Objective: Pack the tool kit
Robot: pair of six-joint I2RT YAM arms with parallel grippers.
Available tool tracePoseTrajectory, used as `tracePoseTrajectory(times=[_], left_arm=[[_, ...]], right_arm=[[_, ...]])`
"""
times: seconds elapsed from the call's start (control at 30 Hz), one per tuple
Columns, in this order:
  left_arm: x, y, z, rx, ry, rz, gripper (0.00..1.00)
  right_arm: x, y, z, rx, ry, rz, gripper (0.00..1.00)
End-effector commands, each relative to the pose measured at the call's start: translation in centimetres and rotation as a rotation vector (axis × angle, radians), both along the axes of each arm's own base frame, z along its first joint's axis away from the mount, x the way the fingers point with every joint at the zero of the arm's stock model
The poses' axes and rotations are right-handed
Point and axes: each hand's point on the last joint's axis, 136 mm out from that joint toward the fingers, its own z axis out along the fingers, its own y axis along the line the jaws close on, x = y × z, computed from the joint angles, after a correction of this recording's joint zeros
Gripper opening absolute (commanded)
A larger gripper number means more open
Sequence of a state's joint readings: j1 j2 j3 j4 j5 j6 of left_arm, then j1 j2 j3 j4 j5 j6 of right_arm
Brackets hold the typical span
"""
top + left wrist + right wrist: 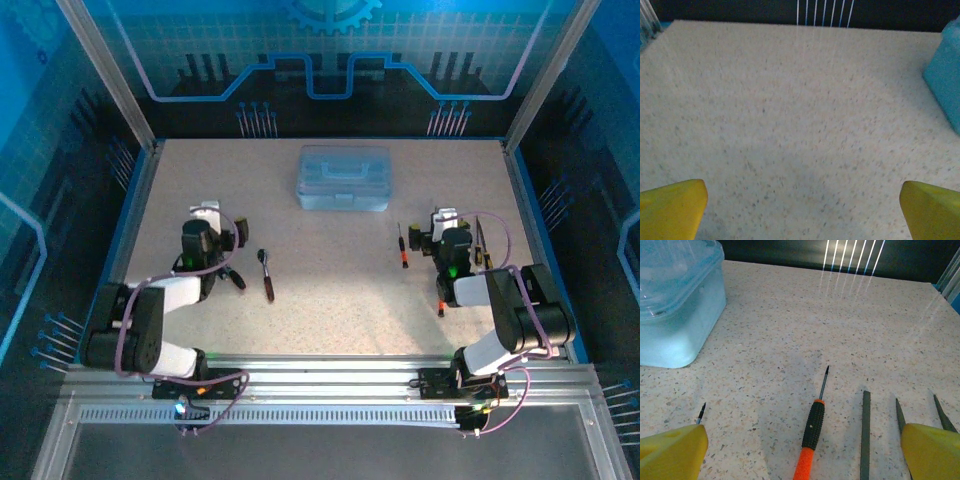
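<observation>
I see the tool kit (343,178) closed, long axis left-right, latch toward the near side. Nearer than it, left gripper (802,205) and right gripper (802,452) both gape empty. Ratchet (266,274) lies near-left of it, screwdriver (812,427) near-right, tip pointing away.

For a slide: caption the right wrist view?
Open yellow jaws above a black-and-orange screwdriver and slim dark tools on the speckled table, translucent light-blue plastic case at upper left.
</observation>
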State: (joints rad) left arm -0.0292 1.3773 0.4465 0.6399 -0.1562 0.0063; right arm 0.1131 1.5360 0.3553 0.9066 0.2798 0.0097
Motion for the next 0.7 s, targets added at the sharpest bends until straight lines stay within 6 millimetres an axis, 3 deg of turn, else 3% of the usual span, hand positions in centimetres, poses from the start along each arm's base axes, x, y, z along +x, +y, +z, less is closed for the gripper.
tracePoseTrajectory(times=[0.0,0.1,0.17,0.33,0.43,0.47,0.53,0.67], left_arm=[[0.2,-1.3,6.6,0.023,-0.072,-0.067,0.99],[-0.4,-1.6,9.6,0.028,-0.111,-0.087,0.99],[-1.0,-1.9,11.5,0.019,-0.125,-0.096,0.99],[-1.5,-1.4,17.5,-0.091,-0.21,-0.026,0.99],[-2.2,-0.1,20.0,-0.362,-0.228,0.123,0.99],[-2.9,0.3,19.6,-0.466,-0.191,0.181,0.99],[-2.9,-0.9,20.3,-0.525,-0.223,0.089,0.99],[-0.5,-2.0,19.8,-0.646,-0.216,0.022,0.99]], right_arm=[[0.5,0.4,2.2,-0.018,-0.076,0.002,1.0],[0.4,0.5,2.8,-0.032,-0.083,0.007,1.0],[0.4,0.8,4.6,-0.064,-0.04,-0.006,1.0],[1.0,2.0,13.3,-0.071,-0.056,-0.041,1.0],[-0.1,2.4,16.3,0.103,-0.02,-0.052,1.0],[-0.5,2.1,16.7,0.213,-0.034,-0.084,1.0],[-1.1,2.5,16.6,0.399,-0.052,-0.05,1.0],[-1.8,3.1,14.9,0.491,0.021,-0.018,0.86]])
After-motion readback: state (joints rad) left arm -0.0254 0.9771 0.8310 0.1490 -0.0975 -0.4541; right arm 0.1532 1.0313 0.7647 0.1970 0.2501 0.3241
